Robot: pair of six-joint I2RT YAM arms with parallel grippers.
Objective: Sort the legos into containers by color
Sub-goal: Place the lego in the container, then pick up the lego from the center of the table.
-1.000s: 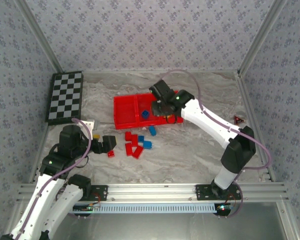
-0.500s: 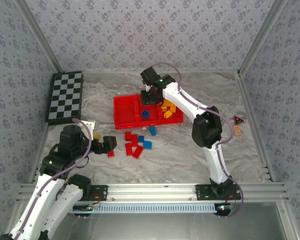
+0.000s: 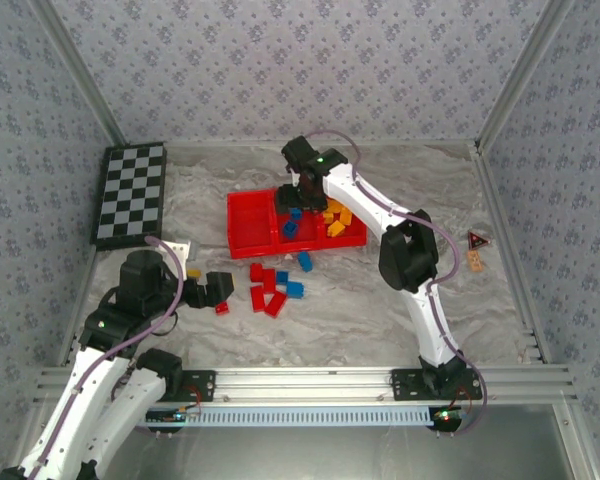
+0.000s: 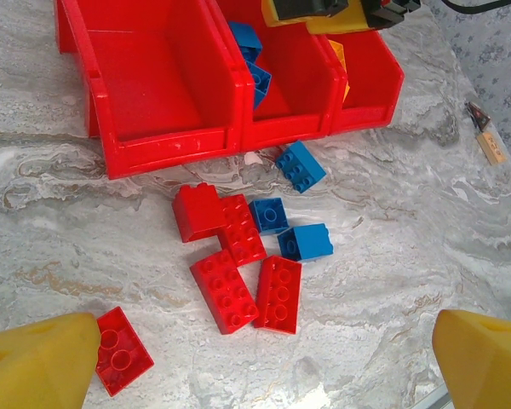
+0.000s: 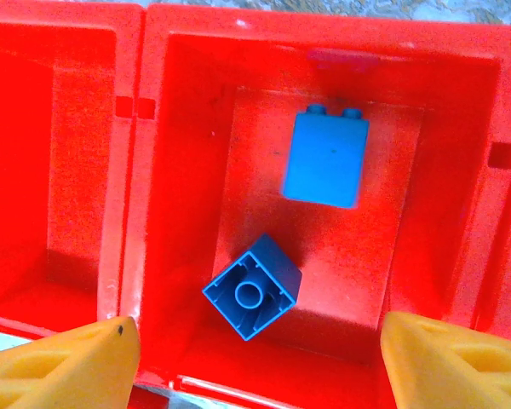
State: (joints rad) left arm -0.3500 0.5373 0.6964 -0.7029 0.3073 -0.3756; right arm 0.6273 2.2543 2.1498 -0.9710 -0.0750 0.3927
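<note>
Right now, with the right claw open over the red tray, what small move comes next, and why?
Probably lift the open right gripper off the red plastic tray's middle compartment and towards the three loose blue bricks: two small blue plastic bricks lie inside.

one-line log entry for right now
right gripper: jaws open over middle compartment | inside: two blue legos | left gripper: jaws open by loose red legos

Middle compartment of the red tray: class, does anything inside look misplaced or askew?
No wrong colours: the middle compartment holds two blue bricks. The larger blue brick lies tipped on its side; the smaller blue brick sits turned cornerwise to the walls.
</note>
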